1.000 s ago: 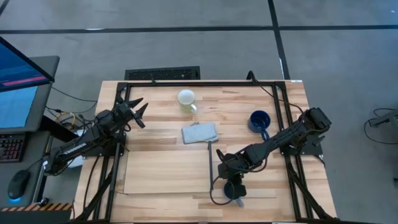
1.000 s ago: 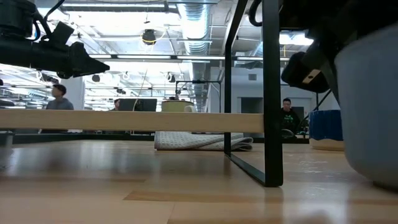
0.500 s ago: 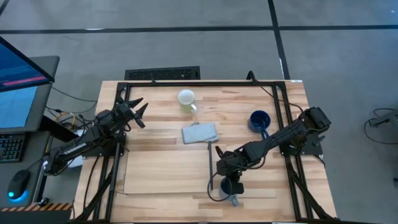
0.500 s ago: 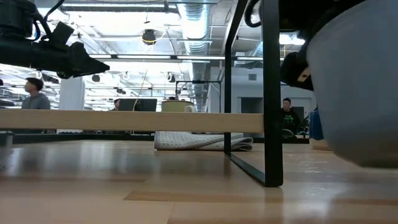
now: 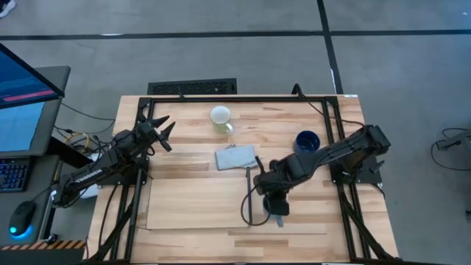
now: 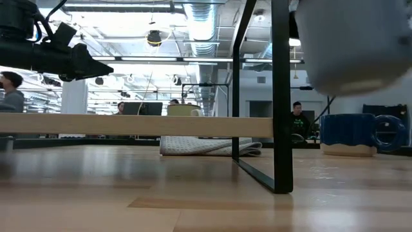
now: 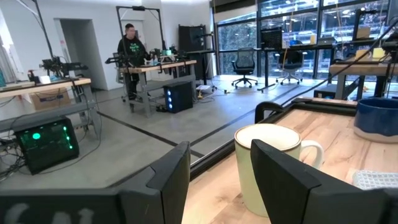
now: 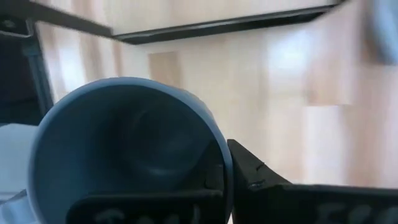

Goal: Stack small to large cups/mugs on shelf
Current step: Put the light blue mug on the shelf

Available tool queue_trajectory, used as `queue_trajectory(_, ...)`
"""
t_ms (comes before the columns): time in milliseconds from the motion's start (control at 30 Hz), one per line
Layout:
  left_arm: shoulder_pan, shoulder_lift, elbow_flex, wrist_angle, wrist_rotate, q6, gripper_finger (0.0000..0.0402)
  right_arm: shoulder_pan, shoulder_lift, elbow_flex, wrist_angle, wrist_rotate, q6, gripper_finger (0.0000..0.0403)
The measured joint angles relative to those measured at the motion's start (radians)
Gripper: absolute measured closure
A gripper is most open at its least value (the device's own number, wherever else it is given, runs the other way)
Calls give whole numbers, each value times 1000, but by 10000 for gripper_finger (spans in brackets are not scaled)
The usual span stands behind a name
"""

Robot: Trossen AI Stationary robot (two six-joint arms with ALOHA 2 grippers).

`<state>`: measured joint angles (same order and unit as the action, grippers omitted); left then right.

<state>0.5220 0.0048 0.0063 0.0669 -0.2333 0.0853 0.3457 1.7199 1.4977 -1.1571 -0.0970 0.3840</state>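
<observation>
To the right of the pale shelf [image 5: 199,206], right end effector [image 5: 274,200] grips the slate-blue mug [image 8: 127,146].

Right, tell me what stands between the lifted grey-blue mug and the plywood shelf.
The right gripper holds the small grey-blue mug in the air just past the thin black strip at the shelf edge. On the panel itself nothing visible blocks the way; the grey folded cloth lies beyond it.
</observation>
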Motion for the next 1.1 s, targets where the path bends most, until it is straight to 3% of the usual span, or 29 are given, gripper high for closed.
queue_trajectory(233, 0, 0, 0, 0, 0, 0, 239, -54, -1, 226, -252, 153, -4, 392)
queue_trajectory(533, 0, 0, 0, 0, 1, 0, 239, -166, -2, 407, -255, 252, -170, 392)
queue_trajectory(667, 0, 0, 0, 0, 1, 0, 239, -213, -3, 436, -167, 293, -241, 392)
queue_trajectory(867, 0, 0, 0, 0, 1, 0, 239, -254, 22, 437, 40, 236, -339, 392)
queue_trajectory(1100, 0, 0, 0, 0, 1, 0, 239, -253, 144, 436, 165, 201, -394, 392)
